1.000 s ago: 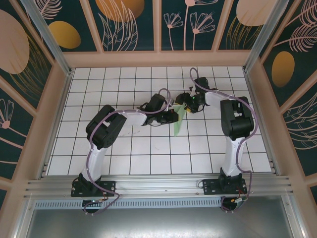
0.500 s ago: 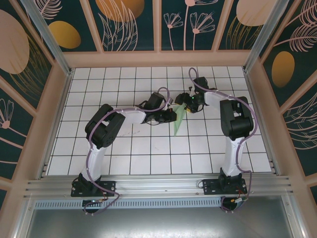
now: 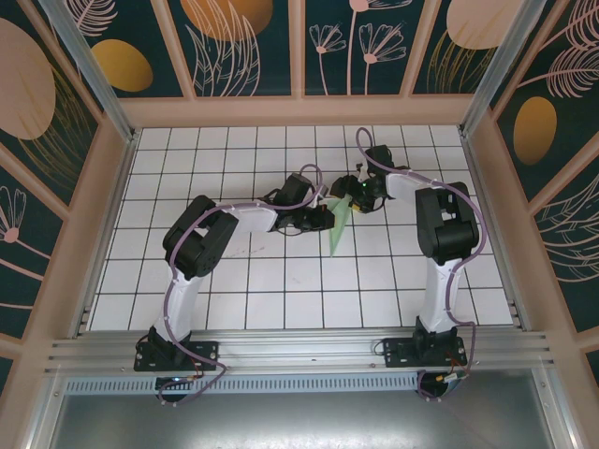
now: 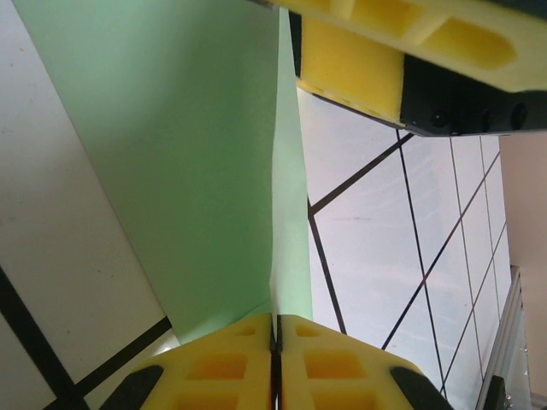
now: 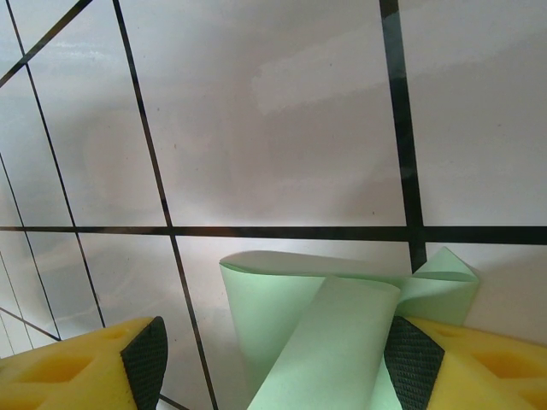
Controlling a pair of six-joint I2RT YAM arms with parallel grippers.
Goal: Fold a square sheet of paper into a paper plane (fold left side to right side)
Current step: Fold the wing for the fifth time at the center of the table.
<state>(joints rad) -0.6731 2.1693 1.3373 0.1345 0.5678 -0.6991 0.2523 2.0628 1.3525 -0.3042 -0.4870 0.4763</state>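
The pale green paper is folded into a narrow strip that stands up off the tiles near the table's middle, its point toward the near side. My left gripper is shut on it from the left. In the left wrist view the yellow fingers meet at the left gripper, pinching the paper along its doubled edge. My right gripper sits at the strip's far end. Its pads are wide apart around the right gripper, and the curled paper leans against the right pad.
White grid tiles cover the table, bounded by wooden walls on the left, right and far sides. The right gripper's yellow finger shows close above the paper in the left wrist view. Both arms reach inward over the middle.
The left wrist has shifted slightly away from the near edge, and the paper strip has stayed almost where it was. The right arm has held still.
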